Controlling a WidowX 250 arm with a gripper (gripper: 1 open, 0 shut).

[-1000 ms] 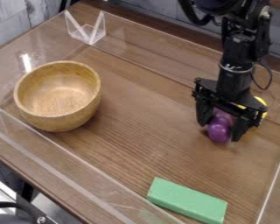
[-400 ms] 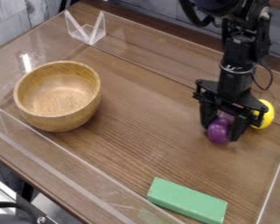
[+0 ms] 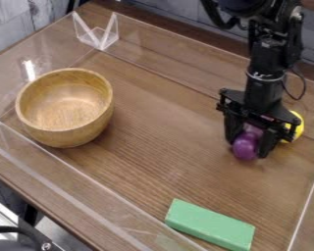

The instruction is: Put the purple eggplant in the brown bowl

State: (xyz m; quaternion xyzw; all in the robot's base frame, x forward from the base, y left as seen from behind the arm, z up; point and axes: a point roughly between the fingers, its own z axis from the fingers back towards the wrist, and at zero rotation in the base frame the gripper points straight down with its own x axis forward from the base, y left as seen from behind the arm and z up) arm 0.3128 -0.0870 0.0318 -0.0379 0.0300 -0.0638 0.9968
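The purple eggplant (image 3: 245,147) lies on the wooden table at the right, low between the black fingers of my gripper (image 3: 247,140). The gripper points straight down and is shut on the eggplant, its fingers pressed against both sides. Only the eggplant's lower rounded end shows below the jaws. The brown bowl (image 3: 28,120) stands empty at the left of the table, well apart from the gripper.
A yellow lemon (image 3: 296,128) peeks out just right of the gripper. A flat green block (image 3: 211,225) lies near the front edge. A clear plastic wall (image 3: 146,231) rings the table, with a clear stand (image 3: 97,29) at the back.
The fingers have drawn in against the eggplant. The arm has stayed in place and the eggplant still rests on the table.
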